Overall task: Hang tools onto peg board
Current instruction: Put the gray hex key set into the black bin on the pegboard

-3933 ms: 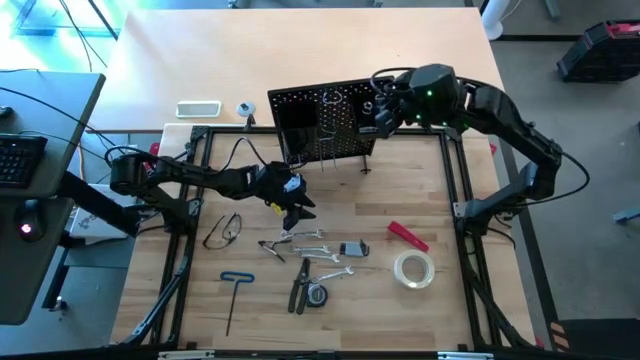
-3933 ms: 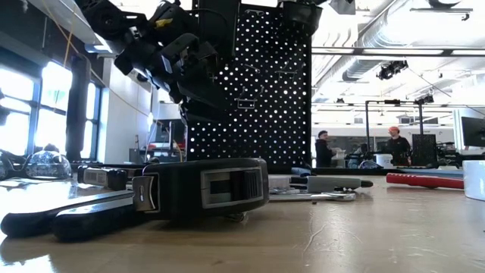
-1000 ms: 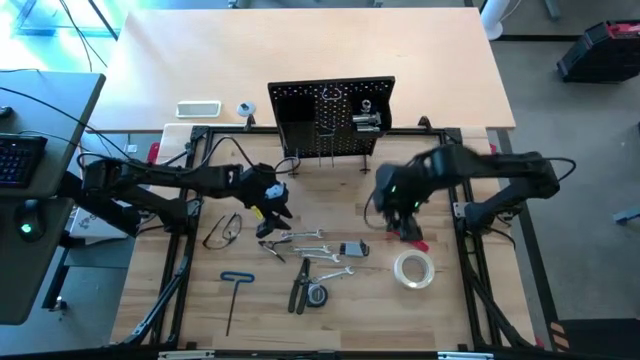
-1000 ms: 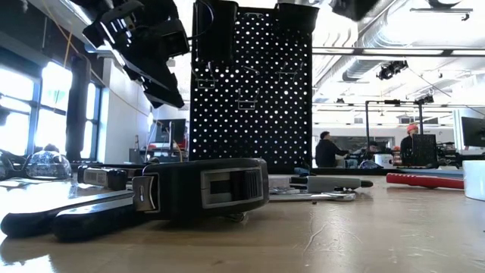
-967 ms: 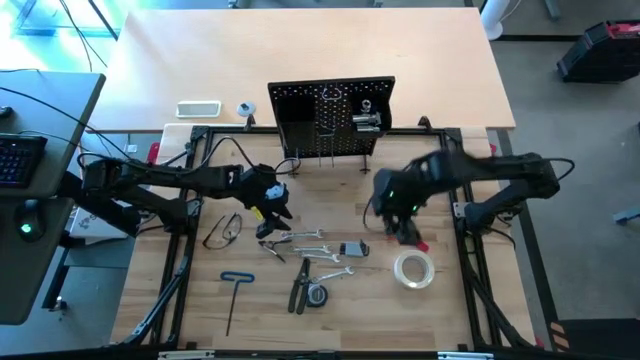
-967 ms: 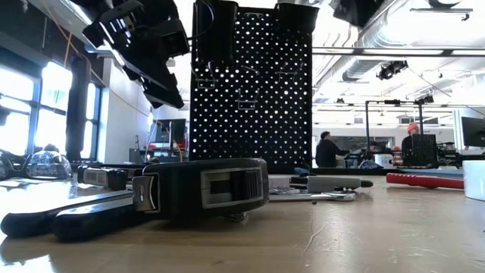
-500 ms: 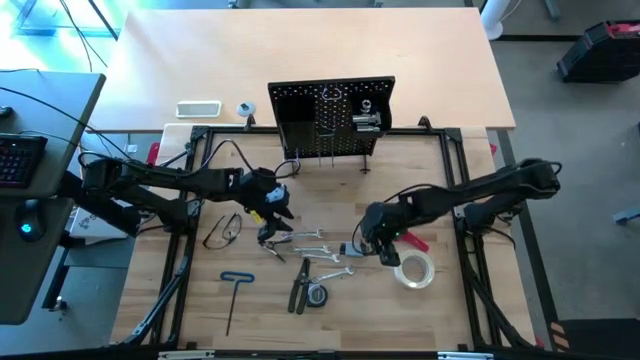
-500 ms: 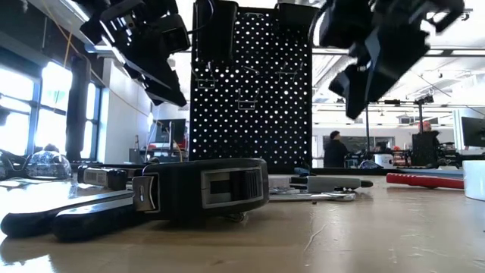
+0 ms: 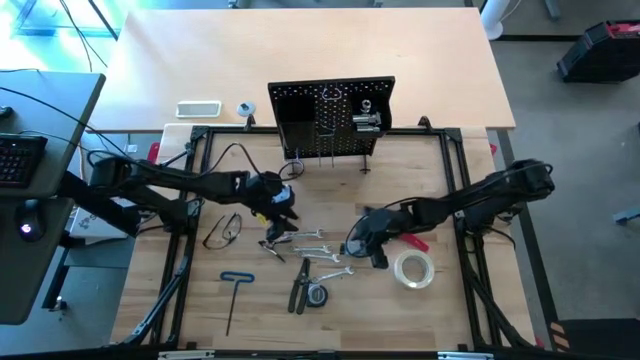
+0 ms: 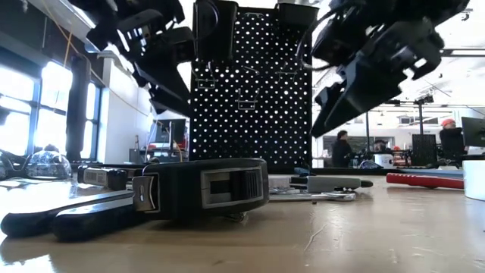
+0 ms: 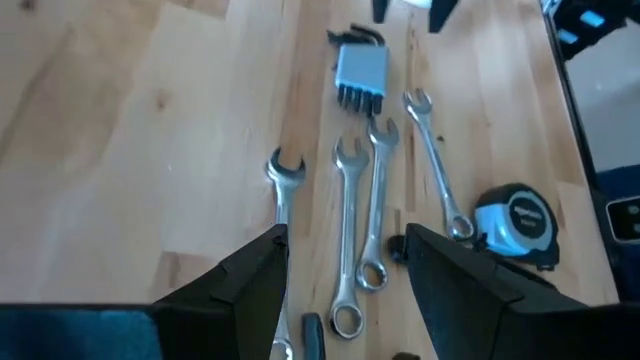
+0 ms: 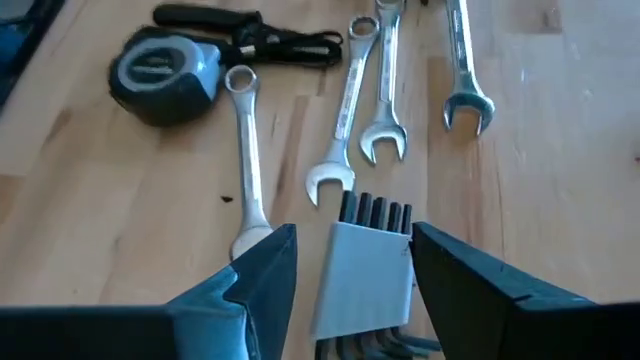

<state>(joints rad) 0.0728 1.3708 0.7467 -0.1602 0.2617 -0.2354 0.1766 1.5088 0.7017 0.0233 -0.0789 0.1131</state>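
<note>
While the left gripper point(image 9: 279, 222) hovers spread and empty, the right gripper point(image 12: 345, 262) straddles a grey hex-key holder point(image 12: 362, 272).
Fingers spread, empty: next it likely descends, closes, then carries it to the far black perforated peg board point(image 9: 330, 118).

The hex key holder point(image 12: 362, 278) is cut off at the frame edge; small items on the peg board point(image 9: 331, 115) perhaps hooks.

My left pincer point(image 9: 279, 232) hangs low with fingers spread, empty; my right pincer point(image 9: 352, 247), arm stretched inward, gapes empty too.
</note>
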